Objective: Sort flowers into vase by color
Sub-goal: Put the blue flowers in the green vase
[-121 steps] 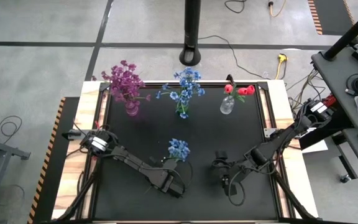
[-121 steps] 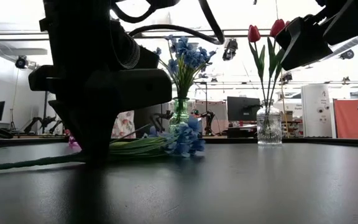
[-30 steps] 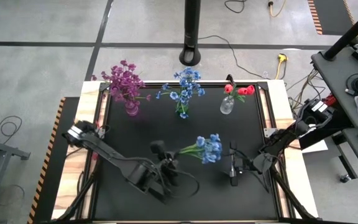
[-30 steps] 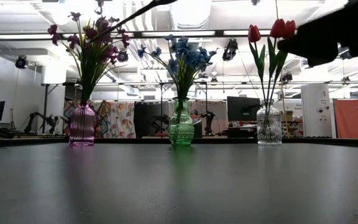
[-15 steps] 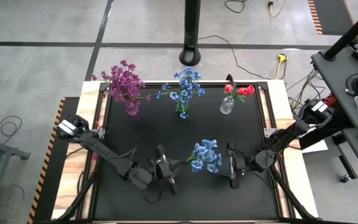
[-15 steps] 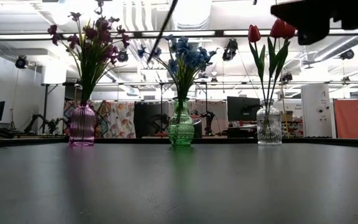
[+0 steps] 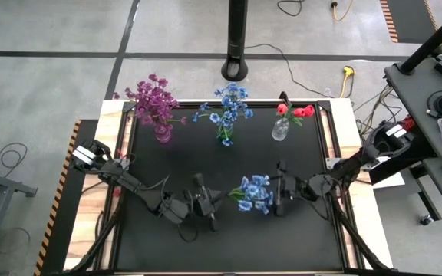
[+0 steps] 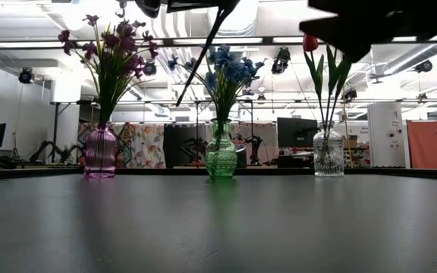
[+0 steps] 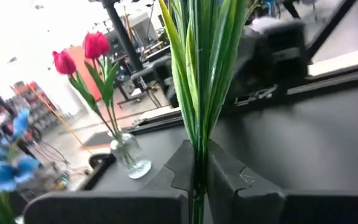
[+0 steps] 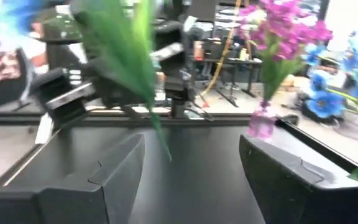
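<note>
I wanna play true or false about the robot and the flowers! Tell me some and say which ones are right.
1. The left gripper is shut on the blue flower spray. True.
2. The blue spray is lying flat on the table. False: it is held up above it.
3. The right gripper is open, close beside the blue blooms. True.
4. The red tulips stand in the purple vase. False: they stand in the clear vase.
5. The green vase is empty. False: blue flowers are in it.
</note>
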Robot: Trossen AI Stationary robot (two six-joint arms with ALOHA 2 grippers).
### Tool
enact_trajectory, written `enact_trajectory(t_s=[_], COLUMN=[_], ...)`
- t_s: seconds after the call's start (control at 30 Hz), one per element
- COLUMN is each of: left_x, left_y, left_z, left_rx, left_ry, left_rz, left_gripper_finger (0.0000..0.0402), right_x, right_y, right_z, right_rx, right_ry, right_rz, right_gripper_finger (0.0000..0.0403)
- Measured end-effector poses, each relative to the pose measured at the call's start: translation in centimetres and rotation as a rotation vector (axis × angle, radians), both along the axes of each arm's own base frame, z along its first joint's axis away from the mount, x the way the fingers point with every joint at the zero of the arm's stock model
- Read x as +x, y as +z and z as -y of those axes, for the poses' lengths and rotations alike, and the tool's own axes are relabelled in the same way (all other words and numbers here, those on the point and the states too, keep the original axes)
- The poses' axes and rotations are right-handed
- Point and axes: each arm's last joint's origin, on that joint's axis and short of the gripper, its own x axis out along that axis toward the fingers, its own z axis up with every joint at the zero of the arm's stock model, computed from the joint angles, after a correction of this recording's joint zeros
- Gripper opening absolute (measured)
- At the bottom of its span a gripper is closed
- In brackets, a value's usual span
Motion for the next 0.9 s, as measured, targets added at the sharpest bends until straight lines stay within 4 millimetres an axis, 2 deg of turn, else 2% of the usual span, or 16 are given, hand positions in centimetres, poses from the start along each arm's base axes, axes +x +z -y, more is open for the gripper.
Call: enact_trajectory(t_s=[0.13,0.23,0.33,0.4,0.57,0.9], left_x=[0.0,0.3,0.7,0.8,1.4,2.7], left_y=[0.3,1.2,1.7,1.4,0.0,-1.6], left_z=[0.0,-0.6,-0.9,-0.8,-0.8,-1.6], left_rx=[0.040,-0.044,-0.188,-0.248,-0.299,-0.295], left_ry=[0.002,0.020,-0.075,-0.118,-0.084,-0.059], left_rz=[0.002,0.105,0.200,0.211,0.222,0.303], left_gripper_finger=[0.0007,0.0008,0.0008,0.0008,0.0007,0.0006], right_x=[0.7,1.5,1.9,2.0,2.3,3.5], right_y=[0.3,1.2,1.8,2.0,2.9,4.1], right_z=[1.3,1.3,0.8,0.8,0.9,0.8], right_rx=[0.044,0.035,-0.029,-0.054,-0.049,-0.036], right_ry=[-0.020,0.149,0.276,0.276,0.265,0.256], right_rz=[0.006,0.042,0.069,0.073,0.124,0.104], right_gripper_finger=[0.0278,0.0289,0.0294,0.0295,0.0289,0.0277])
